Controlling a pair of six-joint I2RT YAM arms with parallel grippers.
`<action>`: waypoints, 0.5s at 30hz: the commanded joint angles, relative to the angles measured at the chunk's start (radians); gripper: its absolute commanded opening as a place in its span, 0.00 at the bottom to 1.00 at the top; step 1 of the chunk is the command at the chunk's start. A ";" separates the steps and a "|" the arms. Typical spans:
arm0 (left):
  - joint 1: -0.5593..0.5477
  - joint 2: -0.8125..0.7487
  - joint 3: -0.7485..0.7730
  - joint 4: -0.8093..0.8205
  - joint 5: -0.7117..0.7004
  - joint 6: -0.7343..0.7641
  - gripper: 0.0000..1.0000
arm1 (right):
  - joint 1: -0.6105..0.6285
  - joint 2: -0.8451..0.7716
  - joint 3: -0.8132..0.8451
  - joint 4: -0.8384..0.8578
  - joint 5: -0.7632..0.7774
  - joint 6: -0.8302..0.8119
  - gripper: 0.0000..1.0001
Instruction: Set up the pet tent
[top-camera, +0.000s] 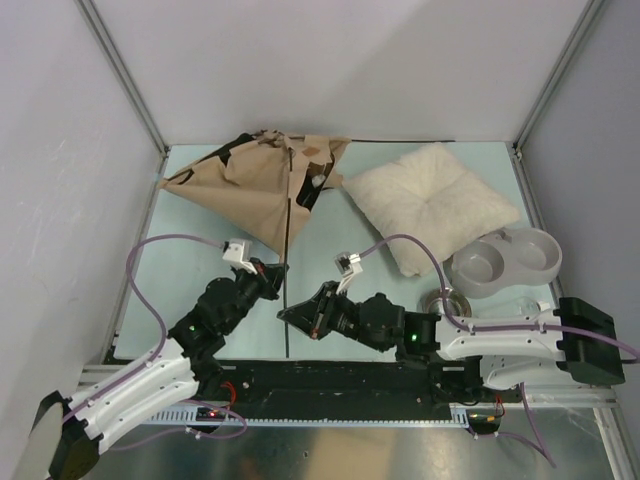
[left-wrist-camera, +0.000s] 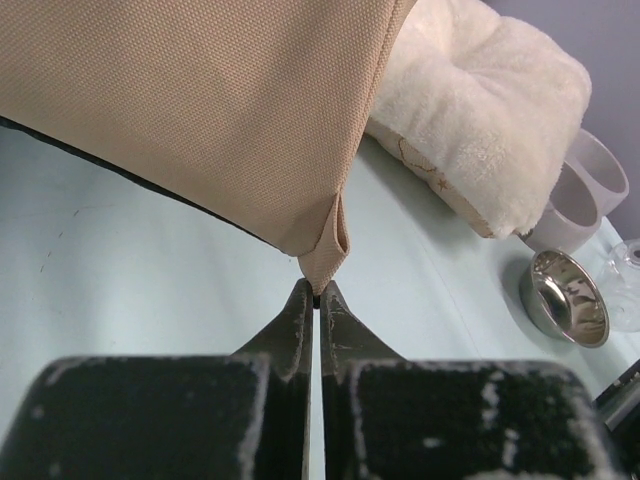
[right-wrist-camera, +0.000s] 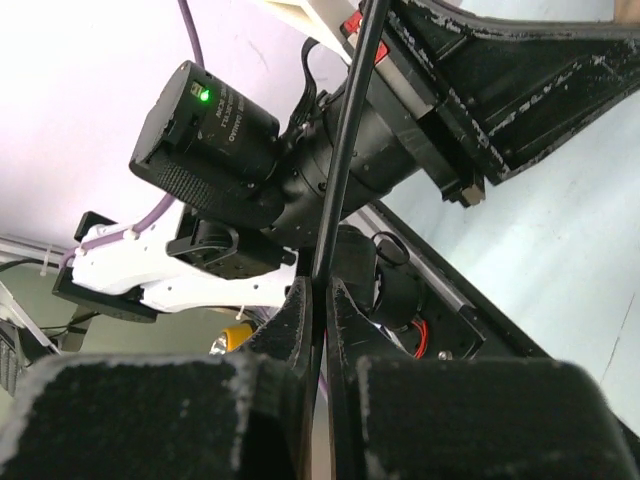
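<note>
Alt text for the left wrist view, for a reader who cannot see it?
The left gripper, shut, pinches the tip of a corner sleeve of the tan tent above a pale green table. To the right lie a cream pillow, a grey double bowl and a steel bowl.

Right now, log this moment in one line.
left pincer: shut, at tent corner | right pincer: shut on pole | tent: not yet up

Pale green tabletop (top-camera: 320, 230) between plain white walls (top-camera: 60, 150) (aluminium posts (top-camera: 122, 75) in the corners), under even light.
</note>
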 joint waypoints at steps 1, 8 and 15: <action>-0.011 -0.009 0.037 -0.218 0.134 -0.047 0.00 | -0.098 0.019 0.038 0.153 0.061 -0.083 0.00; -0.011 -0.059 0.042 -0.294 0.158 -0.077 0.00 | -0.185 0.050 0.040 0.220 -0.028 -0.095 0.00; -0.013 -0.105 0.026 -0.320 0.199 -0.141 0.00 | -0.263 0.065 0.049 0.268 -0.079 -0.105 0.00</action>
